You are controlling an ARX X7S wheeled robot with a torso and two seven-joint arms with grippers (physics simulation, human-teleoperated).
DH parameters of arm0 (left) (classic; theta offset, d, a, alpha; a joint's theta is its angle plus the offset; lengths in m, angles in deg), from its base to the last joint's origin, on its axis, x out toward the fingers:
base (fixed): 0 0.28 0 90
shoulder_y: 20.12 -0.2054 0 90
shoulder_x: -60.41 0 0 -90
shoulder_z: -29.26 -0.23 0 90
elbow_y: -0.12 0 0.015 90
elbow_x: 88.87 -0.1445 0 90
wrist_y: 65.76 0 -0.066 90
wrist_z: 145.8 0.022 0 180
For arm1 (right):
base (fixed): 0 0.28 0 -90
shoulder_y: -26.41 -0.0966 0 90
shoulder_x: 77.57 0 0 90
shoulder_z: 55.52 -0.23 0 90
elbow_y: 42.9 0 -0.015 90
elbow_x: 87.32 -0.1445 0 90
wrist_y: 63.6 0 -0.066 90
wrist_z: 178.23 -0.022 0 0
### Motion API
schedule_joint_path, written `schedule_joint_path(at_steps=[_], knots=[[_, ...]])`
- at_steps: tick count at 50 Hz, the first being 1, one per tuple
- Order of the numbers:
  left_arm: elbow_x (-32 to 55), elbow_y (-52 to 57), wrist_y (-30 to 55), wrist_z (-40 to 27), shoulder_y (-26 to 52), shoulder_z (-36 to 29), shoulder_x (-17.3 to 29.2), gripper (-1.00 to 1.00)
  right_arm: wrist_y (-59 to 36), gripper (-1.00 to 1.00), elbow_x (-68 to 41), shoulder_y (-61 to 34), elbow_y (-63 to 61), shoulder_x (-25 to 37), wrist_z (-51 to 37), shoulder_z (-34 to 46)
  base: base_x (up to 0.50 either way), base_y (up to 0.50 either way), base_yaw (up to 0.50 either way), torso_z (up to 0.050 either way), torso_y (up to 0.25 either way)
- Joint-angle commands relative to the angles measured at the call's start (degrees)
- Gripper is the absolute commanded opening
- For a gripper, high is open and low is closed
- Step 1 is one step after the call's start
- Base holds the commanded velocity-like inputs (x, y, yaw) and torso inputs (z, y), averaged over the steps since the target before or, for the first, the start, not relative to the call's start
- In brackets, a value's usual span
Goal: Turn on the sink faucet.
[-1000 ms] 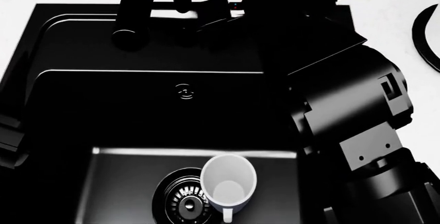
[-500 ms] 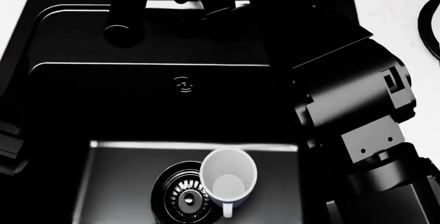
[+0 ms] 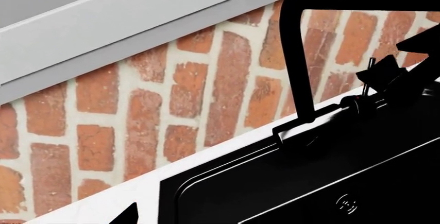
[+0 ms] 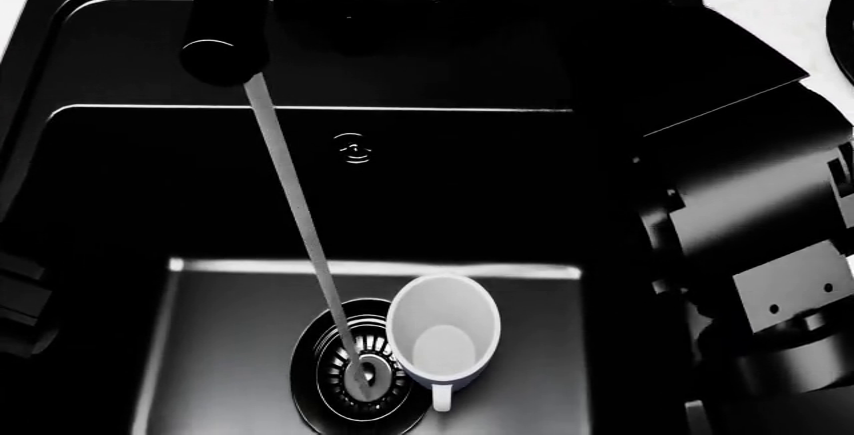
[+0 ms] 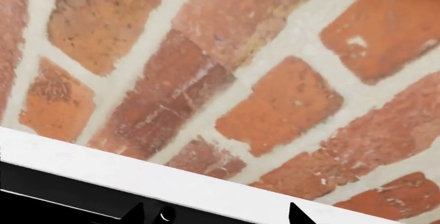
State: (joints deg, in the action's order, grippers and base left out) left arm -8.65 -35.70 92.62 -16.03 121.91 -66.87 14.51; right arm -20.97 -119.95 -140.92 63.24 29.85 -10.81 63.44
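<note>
Water runs from faucet (image 4: 220,25) into sink (image 4: 120,205); our right gripper (image 5: 213,214) spread; left unclear. Risk: bumping lever (image 3: 369,77) back shut.

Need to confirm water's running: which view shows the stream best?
Head view: the stream runs from the faucet down to the drain. Left wrist shows the faucet but no stream; right wrist shows mostly the brick wall.

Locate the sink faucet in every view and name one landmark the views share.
Head view: the sink faucet is at top left, water streaming from its spout to the drain.
Left wrist view: the faucet arches at upper right.
Right wrist view: faucet not identifiable.
Shared landmark: the black sink, in the head and left wrist views.
</note>
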Motion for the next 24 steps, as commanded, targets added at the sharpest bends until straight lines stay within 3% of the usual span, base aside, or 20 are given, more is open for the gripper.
schedule_joint_path(at_steps=[1,14,24], knots=[[-1.65,-1.4,-1.83,3.14,-1.26,0.72,-1.3,1.0,0.18,1.0,0.09,1.71,-3.74,3.39,-2.26,-7.3,0.0,0.0,0.0,0.0,0.0],[-3.61,-0.65,-3.34,3.98,-3.79,1.19,-0.67,1.0,-3.17,1.0,-2.81,5.45,-4.56,7.02,-8.27,-14.92,0.0,0.0,0.0,0.0,0.0],[-4.4,-0.97,-4.02,4.22,-4.51,1.22,-0.41,1.0,-4.87,1.0,-3.9,6.92,-9.64,7.38,-10.49,-15.64,0.0,0.0,-0.01,0.0,0.0]])
